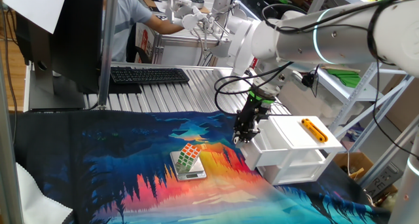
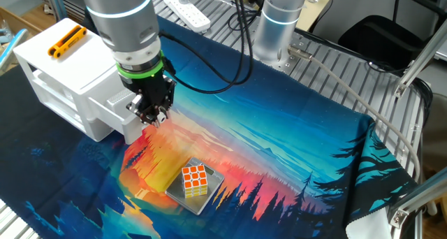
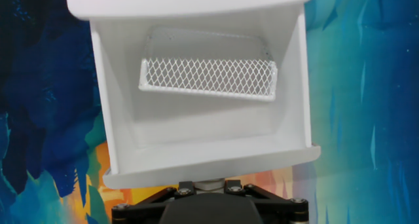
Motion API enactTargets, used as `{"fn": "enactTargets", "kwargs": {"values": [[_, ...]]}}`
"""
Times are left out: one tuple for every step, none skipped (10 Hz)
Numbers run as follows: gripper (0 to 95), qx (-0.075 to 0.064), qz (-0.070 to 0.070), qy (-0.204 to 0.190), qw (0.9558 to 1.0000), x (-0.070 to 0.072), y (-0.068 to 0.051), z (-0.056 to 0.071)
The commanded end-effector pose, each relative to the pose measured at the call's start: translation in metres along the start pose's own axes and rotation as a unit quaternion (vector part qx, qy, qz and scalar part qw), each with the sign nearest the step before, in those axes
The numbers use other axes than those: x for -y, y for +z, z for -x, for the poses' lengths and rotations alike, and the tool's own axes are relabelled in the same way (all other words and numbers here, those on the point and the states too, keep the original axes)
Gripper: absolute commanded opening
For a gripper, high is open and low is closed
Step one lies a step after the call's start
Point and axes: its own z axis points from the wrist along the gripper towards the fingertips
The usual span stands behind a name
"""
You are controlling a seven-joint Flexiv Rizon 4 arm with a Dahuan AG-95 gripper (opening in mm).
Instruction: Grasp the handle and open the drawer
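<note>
- One fixed view: the cabinet (image 1: 298,149) stands near the table's right edge; its upper drawer (image 1: 265,144) juts out toward the claw (image 1: 243,136).
- Other fixed view: claw (image 2: 153,116) at the drawer (image 2: 115,112) front.
- Hand view: the pulled-out drawer (image 3: 203,129) holds a white mesh tray (image 3: 207,78); the claw's fingers sit closed at the front's middle; handle hidden.

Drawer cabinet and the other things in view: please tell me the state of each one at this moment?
drawer: pulled out, a white mesh piece inside
handle: hidden by the jaws
gripper: at the drawer front, jaws closed on the handle
lower drawer: pushed in
orange bar: lying flat on the cabinet top
cube: upright on a small scale, solved
</note>
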Motion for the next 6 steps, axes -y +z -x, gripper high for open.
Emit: {"fn": "enactTargets", "kwargs": {"values": [[0.0, -0.002, -0.003, 0.002, 1.0000, -0.0016, 0.0013, -0.0024], [0.0, -0.003, -0.003, 0.002, 1.0000, -0.0015, 0.0020, -0.0035], [0.0, -0.003, -0.003, 0.003, 1.0000, -0.0011, 0.0025, -0.0046], [0.0, -0.004, -0.004, 0.005, 1.0000, -0.0004, 0.0025, -0.0067], [0.0, -0.004, -0.004, 0.006, 1.0000, -0.0001, 0.0024, -0.0074], [0.0, -0.004, -0.004, 0.008, 1.0000, 0.0004, 0.0024, -0.0093]]}}
